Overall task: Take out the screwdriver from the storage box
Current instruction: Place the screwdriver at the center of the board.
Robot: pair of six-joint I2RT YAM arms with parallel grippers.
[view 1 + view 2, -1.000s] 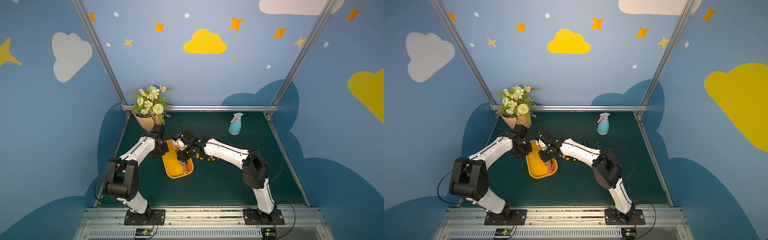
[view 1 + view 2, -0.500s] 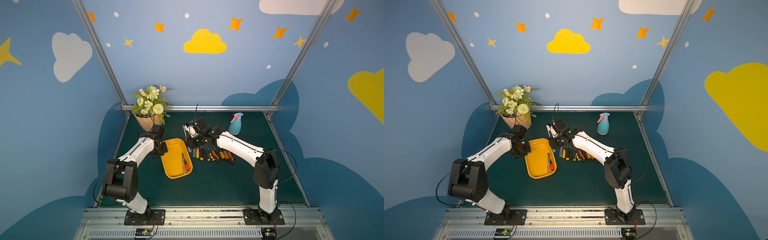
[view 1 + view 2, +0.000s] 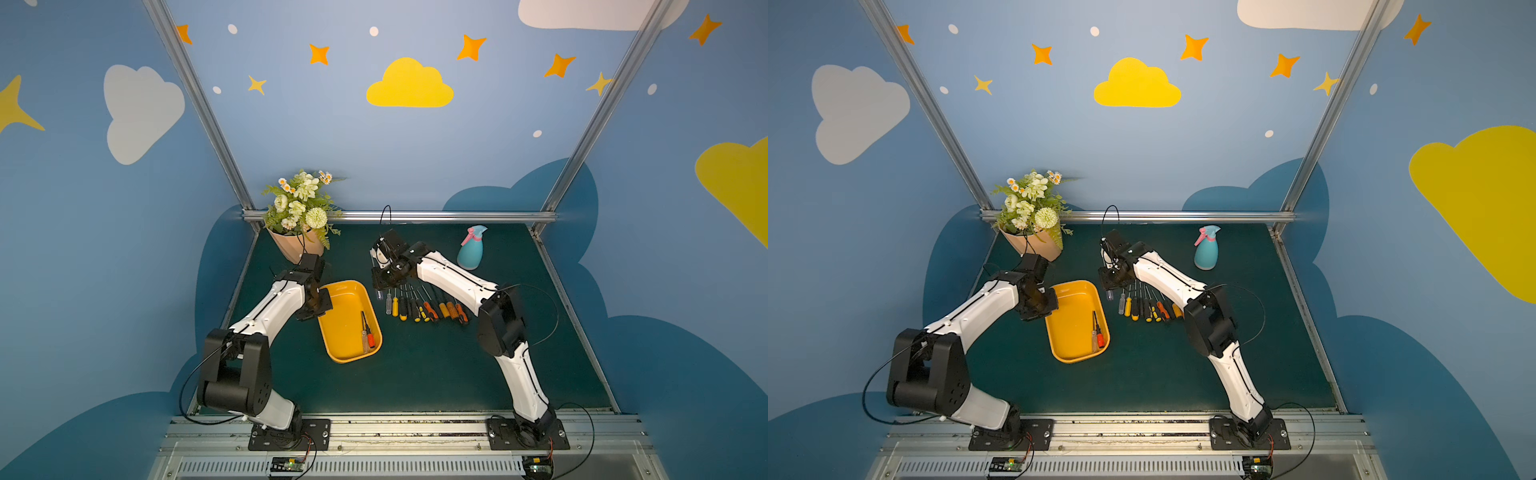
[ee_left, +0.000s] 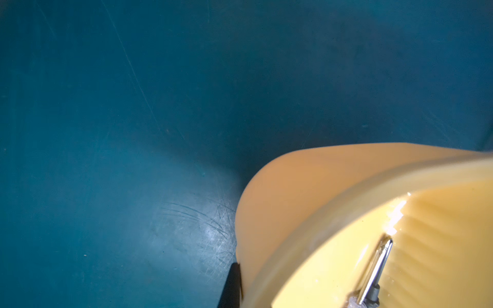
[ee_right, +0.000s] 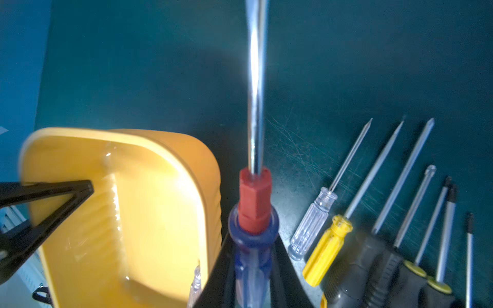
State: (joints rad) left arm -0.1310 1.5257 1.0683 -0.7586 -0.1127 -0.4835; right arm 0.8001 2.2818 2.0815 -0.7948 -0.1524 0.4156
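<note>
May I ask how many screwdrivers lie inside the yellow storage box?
2: a red-handled screwdriver and a clear-handled screwdriver, side by side against the storage box wall; none seems hidden.

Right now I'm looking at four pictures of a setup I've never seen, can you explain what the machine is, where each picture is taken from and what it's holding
These are two white-and-black robot arms bolted to the front of a green table. Two pictures come from one camera pair overhead, showing nearly the same whole scene; the close-ups come from a camera on each wrist. The left tool is shut on the wall of the yellow storage box, one finger inside, one outside. The right tool is shut on a blue-handled screwdriver beside the box, by a row of screwdrivers lying on the table. Two small screwdrivers lie in the box. A flowerpot and a spray bottle stand at the back.
</note>
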